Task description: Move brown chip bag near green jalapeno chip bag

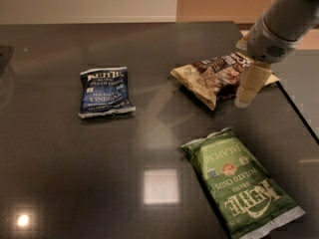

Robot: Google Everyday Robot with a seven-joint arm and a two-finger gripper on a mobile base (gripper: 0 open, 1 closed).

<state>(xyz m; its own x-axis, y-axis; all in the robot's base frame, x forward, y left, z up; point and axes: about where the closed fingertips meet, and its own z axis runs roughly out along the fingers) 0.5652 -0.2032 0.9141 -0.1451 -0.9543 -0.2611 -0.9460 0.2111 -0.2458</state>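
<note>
Sideways lies brown chip bag (212, 77); gripper (245, 98) over right half.

Arm (291, 14) enters from the upper right corner, its grey cylindrical wrist (266, 41) angled down and to the left. Pale cream gripper (247, 88) hangs beneath the wrist, right of centre, pointing downward.

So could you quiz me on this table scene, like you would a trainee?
1. True or false: the green jalapeno chip bag lies nearest the camera, not touching the brown chip bag.
2. The gripper hangs over the right end of which bag? A blue, B brown, C green.
3. Fill in: the blue bag has the big white word ____.
Key: 1 true; 2 B; 3 vinegar.
</note>
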